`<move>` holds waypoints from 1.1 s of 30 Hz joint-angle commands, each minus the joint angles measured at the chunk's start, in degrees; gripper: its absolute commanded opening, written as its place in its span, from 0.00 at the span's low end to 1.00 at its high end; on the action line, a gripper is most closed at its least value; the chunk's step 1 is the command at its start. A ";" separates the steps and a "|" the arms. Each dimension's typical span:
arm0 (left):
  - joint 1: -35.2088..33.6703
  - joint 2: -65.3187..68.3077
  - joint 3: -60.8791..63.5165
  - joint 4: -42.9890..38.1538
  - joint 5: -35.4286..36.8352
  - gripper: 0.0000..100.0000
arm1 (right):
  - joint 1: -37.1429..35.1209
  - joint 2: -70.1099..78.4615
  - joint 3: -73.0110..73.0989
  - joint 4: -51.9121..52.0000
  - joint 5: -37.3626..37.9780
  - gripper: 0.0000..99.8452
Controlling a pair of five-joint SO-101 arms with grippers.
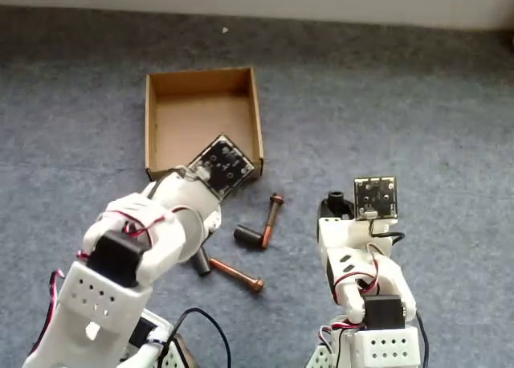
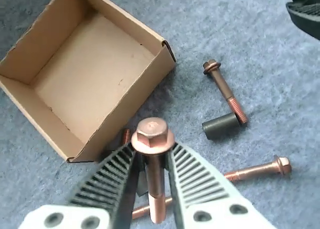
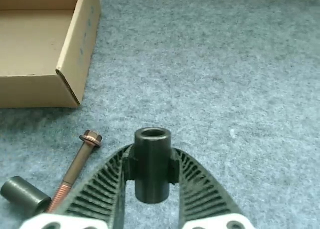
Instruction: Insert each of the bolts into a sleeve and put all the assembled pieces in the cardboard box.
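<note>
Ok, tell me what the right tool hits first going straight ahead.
Probably just bare carpet: the right tool, shut on a sleeve, points beside the cardboard box, not at it.

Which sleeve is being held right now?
The sleeve in the right gripper; the loose sleeve and the half-hidden sleeve lie on the carpet.

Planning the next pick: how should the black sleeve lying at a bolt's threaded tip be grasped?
Probably from straight above, closing across the curved wall of the sleeve at mid-length. It lies on its side on the carpet, open ends facing sideways, and the threaded tip of the bolt sits at one end, so close well away from that end.
</note>
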 commanded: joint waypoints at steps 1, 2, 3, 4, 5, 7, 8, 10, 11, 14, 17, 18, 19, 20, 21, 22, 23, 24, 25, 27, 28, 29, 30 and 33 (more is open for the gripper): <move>0.57 -7.69 5.14 -5.19 5.89 0.01 | 0.22 -1.10 -0.66 -1.01 0.00 0.01; 0.57 -9.27 6.46 -6.24 6.86 0.01 | 0.22 -1.10 -0.66 -1.01 0.00 0.01; 0.57 -10.86 7.78 -7.12 7.82 0.01 | 0.13 -1.10 -0.66 -1.01 0.00 0.01; 0.57 -12.44 8.84 -7.91 8.62 0.01 | -0.22 -1.10 -0.66 -1.01 0.00 0.01; 0.57 -14.11 9.89 -8.62 9.41 0.01 | -0.92 -1.10 -0.66 -1.01 0.00 0.01; 0.57 -17.19 11.65 -9.67 10.73 0.01 | -2.77 -1.10 -0.66 -1.01 0.00 0.01; 0.57 -18.77 12.44 -10.02 11.34 0.01 | -3.91 -1.10 -0.66 -1.01 -0.18 0.01; 0.66 -21.76 13.85 -10.46 12.04 0.01 | -5.67 -1.19 -0.66 -1.01 -0.44 0.01; 0.66 -23.25 14.46 -10.46 12.04 0.01 | -6.20 -1.19 -0.66 -1.01 -0.44 0.01; 0.66 -27.38 16.57 -10.46 12.04 0.01 | -7.52 -1.19 -0.75 -1.01 -0.53 0.01; 0.75 -31.43 19.03 -10.46 12.04 0.01 | -9.19 -1.19 -0.75 -1.01 -0.97 0.01; 0.75 -32.92 19.74 -10.46 12.04 0.01 | -9.54 -1.19 -0.84 -1.01 -2.29 0.01; 0.75 -34.42 20.35 -10.46 12.04 0.01 | -9.71 -1.19 -0.92 -1.01 -4.04 0.01; 0.75 -36.09 20.88 -10.46 12.57 0.01 | -9.71 -1.19 -0.92 -0.75 -5.54 0.01; 0.75 -37.49 21.32 -10.46 13.54 0.01 | -9.71 -1.19 -0.92 -0.13 -6.33 0.01; 0.75 -39.08 21.58 -10.46 14.42 0.01 | -9.71 -1.19 -1.19 0.57 -6.95 0.01; 0.75 -40.66 21.93 -10.46 14.86 0.01 | -9.80 -1.19 -1.19 0.92 -7.30 0.01; 0.75 -42.15 22.29 -10.46 14.95 0.01 | -9.80 -1.19 -1.19 0.92 -7.91 0.01; 0.75 -43.56 22.64 -10.46 15.03 0.01 | -9.80 -1.19 -1.27 0.75 -8.70 0.01; 0.75 -45.67 23.16 -11.16 15.12 0.01 | -9.89 -1.19 -1.36 0.66 -9.76 0.01; 0.75 -46.29 23.34 -12.22 15.12 0.01 | -10.33 -1.19 -1.54 0.57 -9.67 0.01; 0.75 -46.29 23.52 -13.45 15.12 0.01 | -11.30 -1.19 -2.33 0.57 -9.67 0.01; 0.75 -46.11 23.52 -14.59 15.12 0.01 | -12.44 -1.19 -3.21 0.57 -9.67 0.01; 0.75 -45.93 23.25 -18.64 15.12 0.01 | -15.69 -1.19 -5.14 0.40 -9.41 0.01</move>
